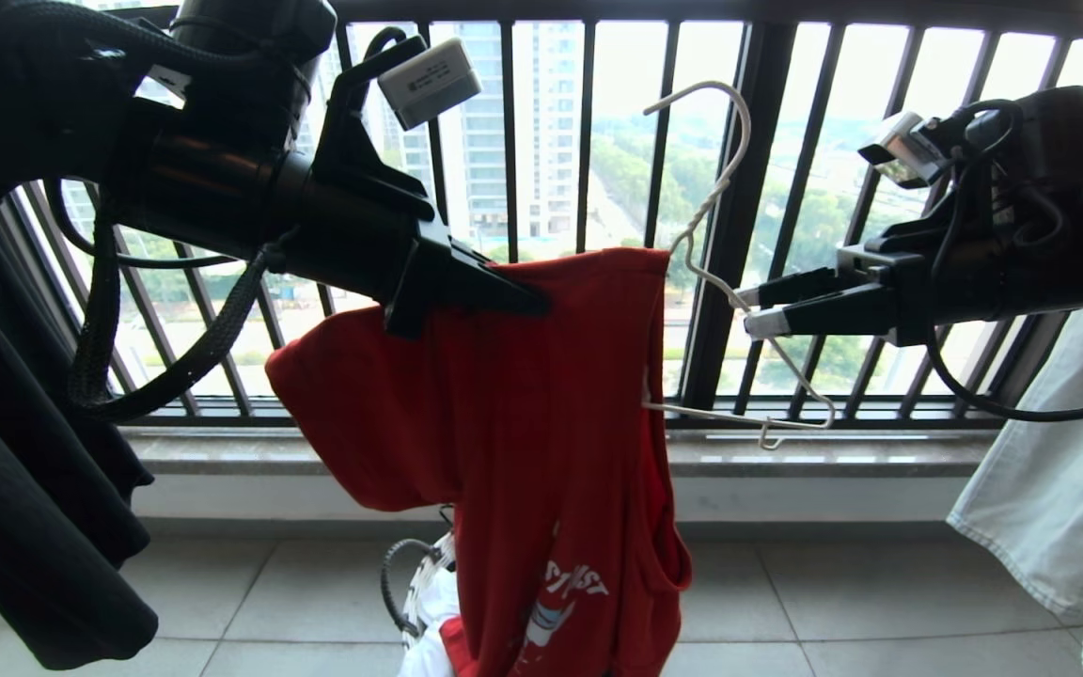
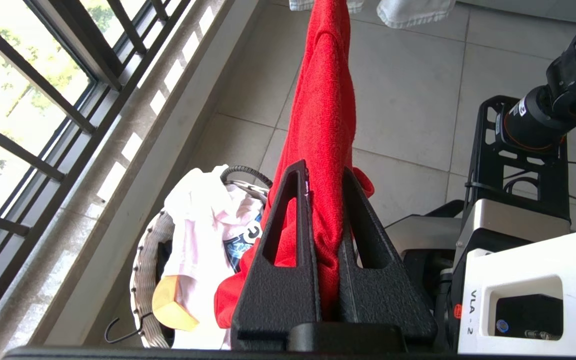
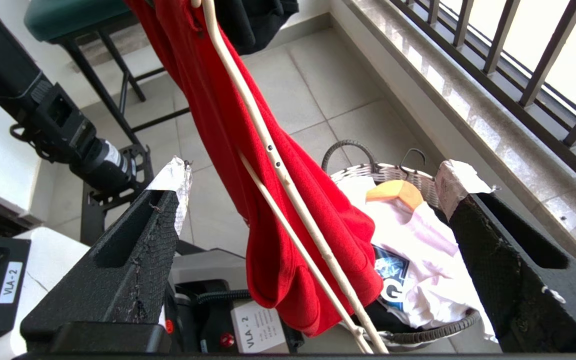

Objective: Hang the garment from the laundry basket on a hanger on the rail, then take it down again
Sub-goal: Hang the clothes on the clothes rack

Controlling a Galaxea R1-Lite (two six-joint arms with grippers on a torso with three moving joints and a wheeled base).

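Open air lies between the right hand (image 1: 756, 308) and red garment (image 1: 523, 423) — only the hanger (image 1: 725, 282) crosses it.

Matte black arms carry braided cables; the left claw (image 1: 513, 291) has black wedge fingers, the right claw (image 1: 756, 310) taped tips.

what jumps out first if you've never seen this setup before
The bright red garment dominates the middle, dangling in front of the black barred window railing with its top edge pinched in the left gripper. To its right, the white wire hanger is partly threaded into the shirt, and the right gripper sits open around one of its arms. Below, the laundry basket holds pale clothes.
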